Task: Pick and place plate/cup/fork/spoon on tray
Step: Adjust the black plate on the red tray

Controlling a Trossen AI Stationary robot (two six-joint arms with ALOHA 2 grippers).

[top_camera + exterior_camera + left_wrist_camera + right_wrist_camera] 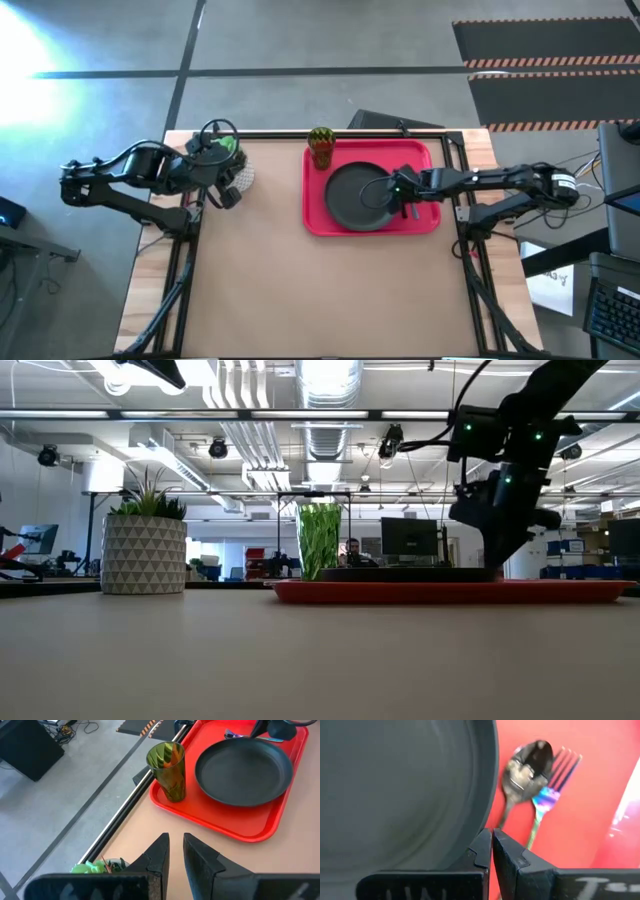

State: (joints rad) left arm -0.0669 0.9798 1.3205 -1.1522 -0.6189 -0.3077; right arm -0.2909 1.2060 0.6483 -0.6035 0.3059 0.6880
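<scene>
The red tray [425,222] lies on the table's far right part. The dark plate [358,195] rests flat on it, and the green cup [321,147] stands upright in the tray's far left corner. The spoon [530,762] and the blue-handled fork [557,775] are on the tray's right part beside the plate, the spoon's bowl over the fork's tines. My right gripper [405,195] is low over that spot, shut at the spoon's handle. My left gripper [228,193] waits at the table's left by the plant pot, nearly shut and empty. My right gripper seems to pinch the spoon partway along its thin handle [500,822] between its two fingertips; the fingertips themselves hide the exact place. The spoon reaches forward from the fingers, its bowl [532,760] over the fork's tines beside the plate's rim [490,780].
A white patterned pot with a green plant [145,550] stands at the table's far left, close to my left gripper. The table's near half is bare wood [320,290]. Black frame rails run along the table's sides and far edge.
</scene>
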